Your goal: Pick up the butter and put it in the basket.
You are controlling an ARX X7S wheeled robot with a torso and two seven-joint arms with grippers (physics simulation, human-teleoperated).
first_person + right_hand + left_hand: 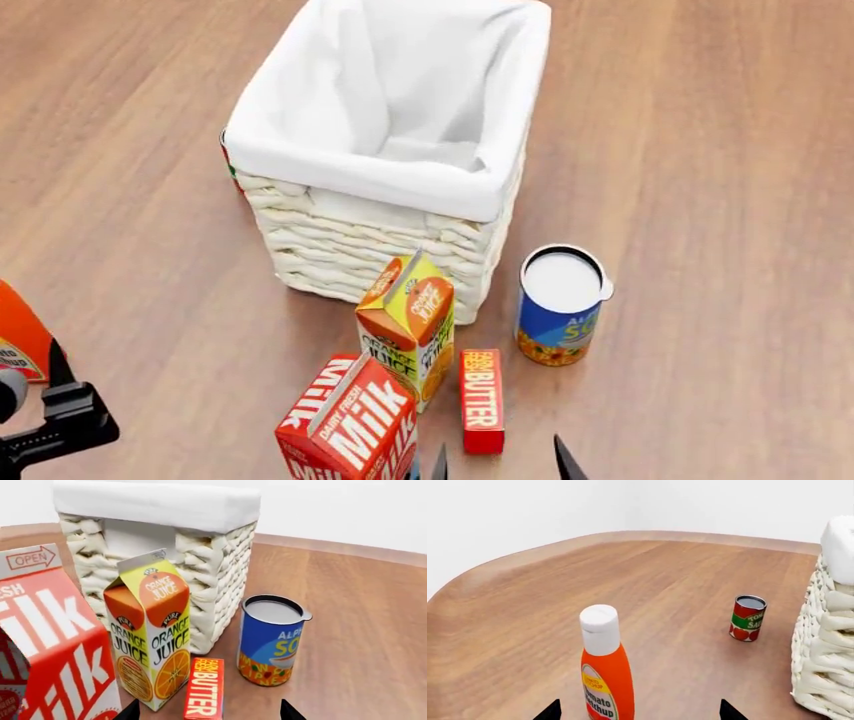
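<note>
Lying flat on the wooden table (721, 150), the butter (481, 400) is a slim red box with white lettering, its long axis running near to far. It sits just right of the orange juice carton (407, 325) and left of the blue soup can (561, 305), apart from the can. In the right wrist view the butter (205, 689) lies directly ahead, between the two dark fingertips of the right gripper (209, 711), which stand spread wide on either side with nothing held. In the head view the same gripper (497, 462) shows only as dark tips at the near edge, just short of the box. The milk carton (350, 420) stands near-left of the butter, close against the juice carton. Beyond these, the basket (387, 230), white wicker with a cloth liner folded over its rim, stands on the far side of the juice carton; its visible interior shows only liner. Further left, the left gripper (639, 711) is likewise spread and empty, its tips flanking a ketchup bottle (606, 672) without visible contact. A tomato sauce can (748, 618) stands beyond the bottle, near the basket's wicker wall (824, 645).
</note>
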